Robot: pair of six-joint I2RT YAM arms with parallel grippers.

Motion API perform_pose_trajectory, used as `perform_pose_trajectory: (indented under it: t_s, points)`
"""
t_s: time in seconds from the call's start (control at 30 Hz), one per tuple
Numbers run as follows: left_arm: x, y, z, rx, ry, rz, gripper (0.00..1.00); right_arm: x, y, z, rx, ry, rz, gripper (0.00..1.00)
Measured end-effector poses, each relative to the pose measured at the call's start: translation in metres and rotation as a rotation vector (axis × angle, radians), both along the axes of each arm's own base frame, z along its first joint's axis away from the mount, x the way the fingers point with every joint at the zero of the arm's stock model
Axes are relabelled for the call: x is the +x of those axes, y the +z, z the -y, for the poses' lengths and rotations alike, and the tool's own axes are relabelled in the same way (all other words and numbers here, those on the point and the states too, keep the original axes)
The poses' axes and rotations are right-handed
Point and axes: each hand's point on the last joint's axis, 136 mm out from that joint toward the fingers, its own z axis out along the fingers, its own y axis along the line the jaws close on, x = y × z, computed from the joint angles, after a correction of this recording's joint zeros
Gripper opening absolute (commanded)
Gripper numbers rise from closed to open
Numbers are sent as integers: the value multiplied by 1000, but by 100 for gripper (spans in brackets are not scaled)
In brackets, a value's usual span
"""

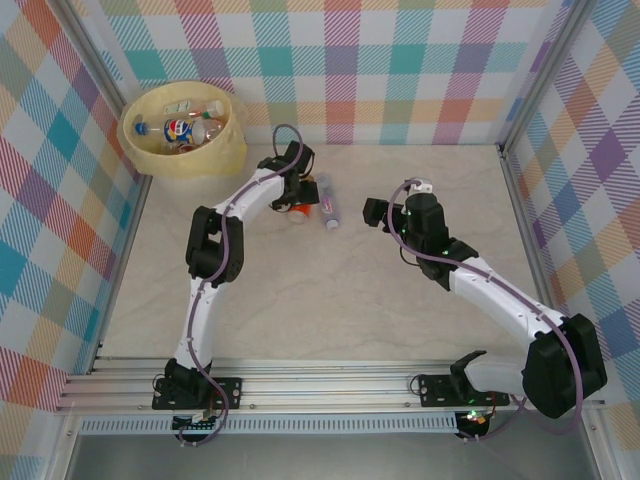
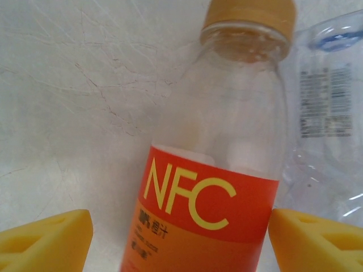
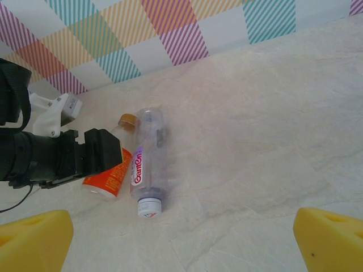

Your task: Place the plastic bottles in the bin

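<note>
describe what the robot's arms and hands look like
The left arm and right arm are white tubular links with bulky black joints, and a mauve cable runs along each. The left hand and right hand end in yellow wedge-shaped fingers.

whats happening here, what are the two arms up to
The left pincer straddles an orange-labelled bottle lying on the table, not yet clamped on it. A clear bottle lies right beside it. The right pincer hangs open nearby, holding nothing. Several bottles already sit in the bin at the far left corner.
</note>
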Motion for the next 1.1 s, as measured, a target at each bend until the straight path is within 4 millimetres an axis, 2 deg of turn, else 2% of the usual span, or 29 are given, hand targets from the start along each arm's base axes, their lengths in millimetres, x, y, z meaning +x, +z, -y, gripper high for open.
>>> perform_pose_trajectory:
  t_s: [0.13, 0.27, 0.53, 0.77, 0.87, 0.97, 1.1]
  points:
    - [-1, -15, -2, 1, 1, -28, 81, 1, -3, -1, -2, 3, -8, 100]
    - [-2, -31, -3, 4, -5, -59, 76, 0, -7, -2, -6, 10, -21, 100]
    - [-1, -32, -9, -1, -6, -46, 64, 0, -7, -5, 0, 24, -24, 100]
    - [-16, -29, -15, -15, 7, -36, 55, -3, -4, -16, 13, 90, -21, 100]
    - [-21, -20, -18, -19, 13, -23, 54, -4, -1, -24, 24, 135, -9, 100]
    - [-24, -1, -19, -34, 16, 10, 54, -6, 1, -29, 27, 170, -2, 100]
    - [-26, 47, -20, -80, 27, 100, 51, -7, 2, -32, 30, 189, 0, 100]
